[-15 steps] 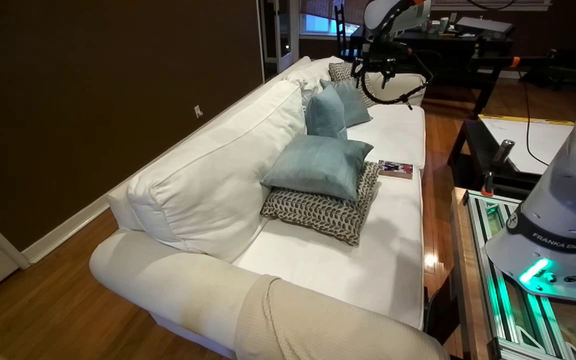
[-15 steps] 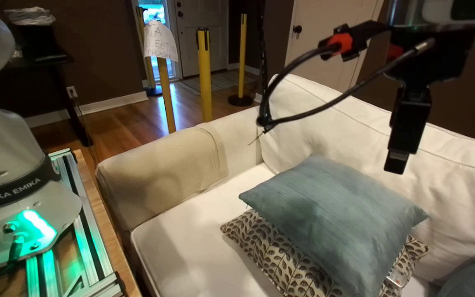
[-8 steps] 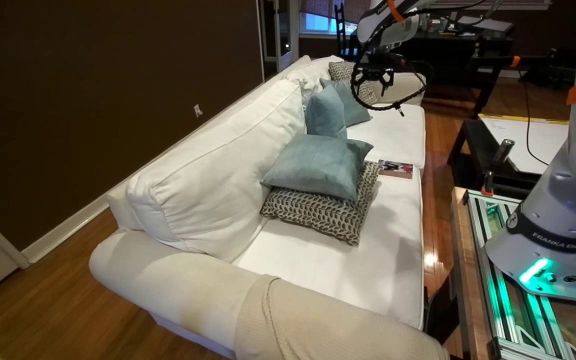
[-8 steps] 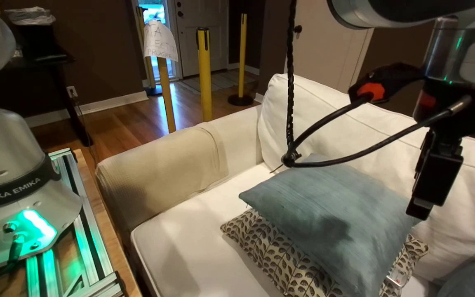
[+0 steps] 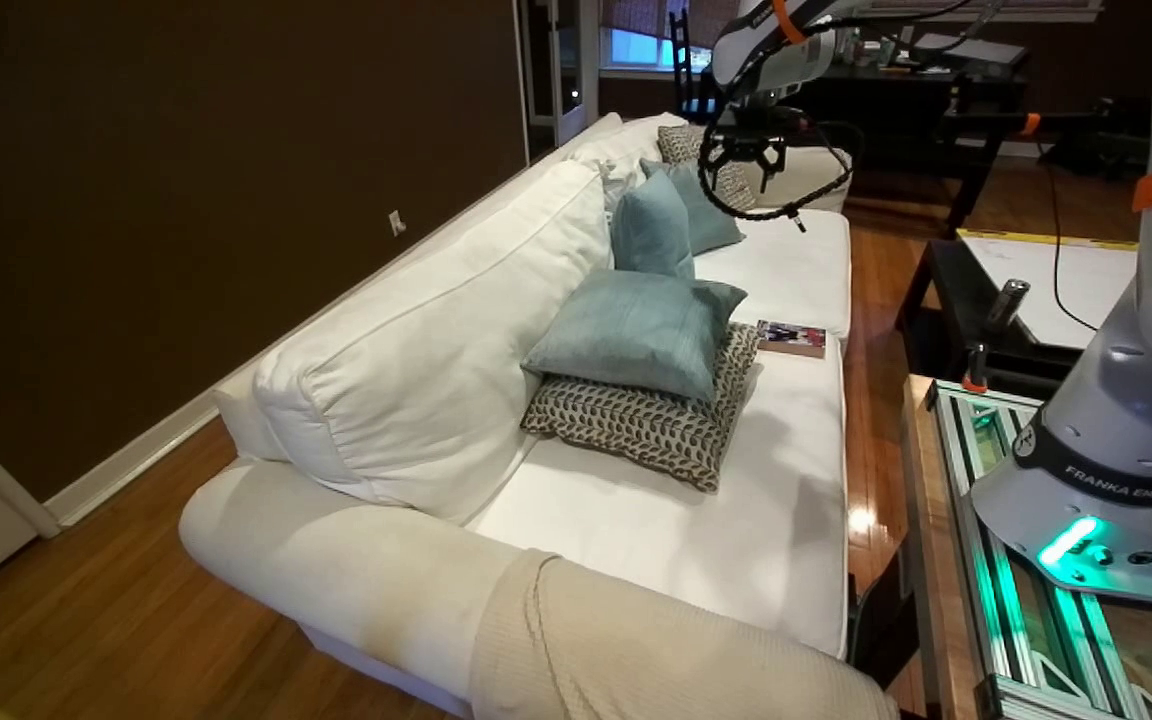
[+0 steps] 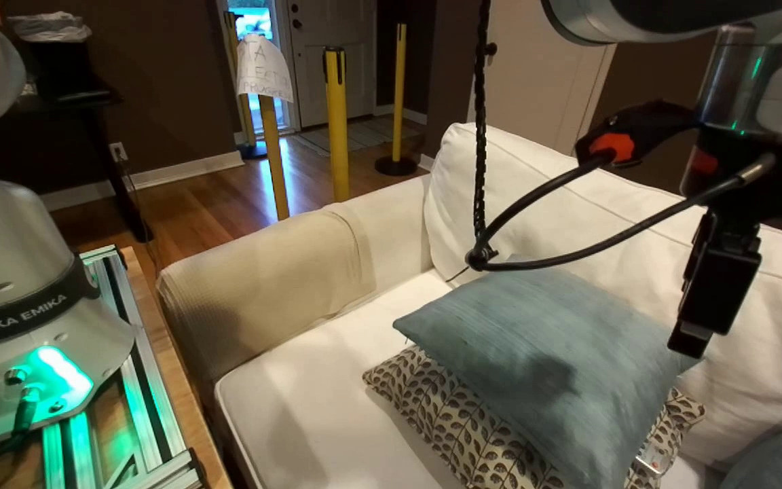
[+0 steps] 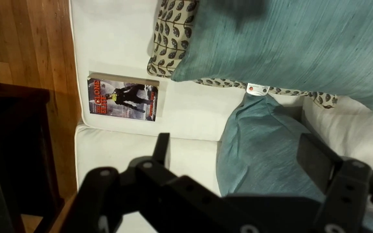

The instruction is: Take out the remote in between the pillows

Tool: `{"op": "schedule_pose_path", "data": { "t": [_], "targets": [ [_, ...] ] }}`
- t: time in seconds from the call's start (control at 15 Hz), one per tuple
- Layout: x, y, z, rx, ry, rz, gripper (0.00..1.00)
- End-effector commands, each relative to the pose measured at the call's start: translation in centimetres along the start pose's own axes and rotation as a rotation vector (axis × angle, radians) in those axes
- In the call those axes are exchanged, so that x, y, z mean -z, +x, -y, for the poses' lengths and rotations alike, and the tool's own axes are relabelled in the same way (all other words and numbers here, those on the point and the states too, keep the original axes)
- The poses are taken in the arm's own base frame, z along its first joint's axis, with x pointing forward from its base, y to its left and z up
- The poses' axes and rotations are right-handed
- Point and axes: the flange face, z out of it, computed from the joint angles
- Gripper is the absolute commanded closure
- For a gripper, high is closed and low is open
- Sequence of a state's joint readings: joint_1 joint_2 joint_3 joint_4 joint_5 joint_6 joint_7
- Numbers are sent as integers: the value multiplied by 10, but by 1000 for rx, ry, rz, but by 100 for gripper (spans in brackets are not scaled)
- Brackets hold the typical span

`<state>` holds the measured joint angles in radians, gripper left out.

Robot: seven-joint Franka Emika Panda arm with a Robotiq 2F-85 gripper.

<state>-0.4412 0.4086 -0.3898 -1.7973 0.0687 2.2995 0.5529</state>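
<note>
Gripper (image 7: 240,152), 1: black fingers (image 7: 316,161), 2, spread wide apart, hanging above the white sofa (image 5: 656,540) and apart from it.
Remote (image 7: 257,89), 1: white end with a red button, jutting from between the upper pillow (image 5: 636,330) and the lower pillow (image 5: 626,430); remainder hidden. The same end shows in an exterior view.
Upper pillow, 1: plain teal, lying on the lower, a border of which shows.
Lower pillow, 1: leaf-patterned, flat on the sofa.
Leaning pillows (image 5: 650,230), 2: teal, farther along; the nearer just beside the remote's end, contact unclear to me.
Paperback (image 7: 123,100), 1: face up, near the sofa's front edge.
Arm base (image 5: 1086,500), 1: green light glowing, beside the sofa.
</note>
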Motion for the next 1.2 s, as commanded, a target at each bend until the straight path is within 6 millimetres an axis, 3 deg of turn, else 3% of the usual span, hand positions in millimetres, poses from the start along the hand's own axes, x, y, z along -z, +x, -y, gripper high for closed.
{"op": "schedule_pose_path", "data": {
  "t": [0.0,0.6,1.13],
  "targets": [
    [-34,18,5,-44,-10,106,0],
    [-115,59,31,-62,-52,173,0],
    [-175,78,50,-40,-73,123,0]
  ]
}}
